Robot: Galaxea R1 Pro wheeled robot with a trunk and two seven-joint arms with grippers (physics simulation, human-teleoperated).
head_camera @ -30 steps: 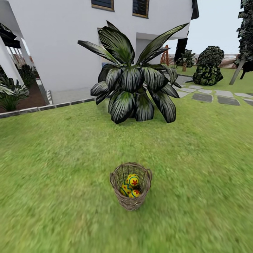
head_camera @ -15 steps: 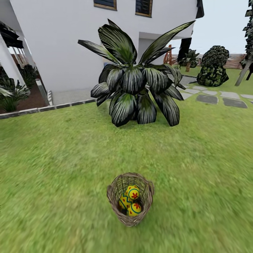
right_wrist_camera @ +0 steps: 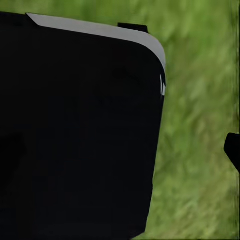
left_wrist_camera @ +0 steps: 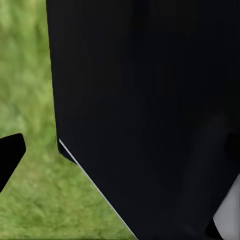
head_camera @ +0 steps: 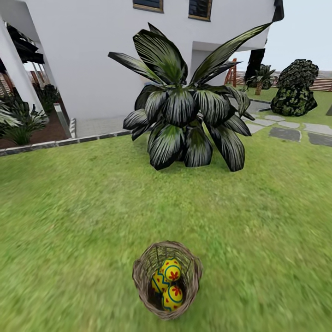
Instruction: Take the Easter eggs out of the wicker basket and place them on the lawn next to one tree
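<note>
Grass is filling most of the head view, a wide stretch of short, mottled green lawn [head_camera: 69,216], and the small round brown wicker basket [head_camera: 167,279] with its open weave is standing upright on it, low in the picture and close ahead of the robot. Inside it, three yellow Easter eggs painted with blue zigzag bands and red marks [head_camera: 168,282] are lying piled against one another, so none of them is out yet. Beyond the basket, well apart from it, a short dark-leaved palm [head_camera: 186,106] is growing in front of the white house wall [head_camera: 87,60], and grey stepping stones [head_camera: 286,133] are running off to the right toward a dark rounded bush [head_camera: 295,87]. No thick pale trunk is appearing in these views.

Both wrist views are looking past a broad black panel [left_wrist_camera: 150,110] [right_wrist_camera: 75,135] of the robot's own body at blurred grass; a small dark tip is showing at the edge of each, but I cannot tell how far either gripper is parted or whether it is carrying anything.

The step in hand seems to be the approach to the basket. The next move is calling for an arm to come out over the basket's open mouth and descend on the uppermost egg.
</note>
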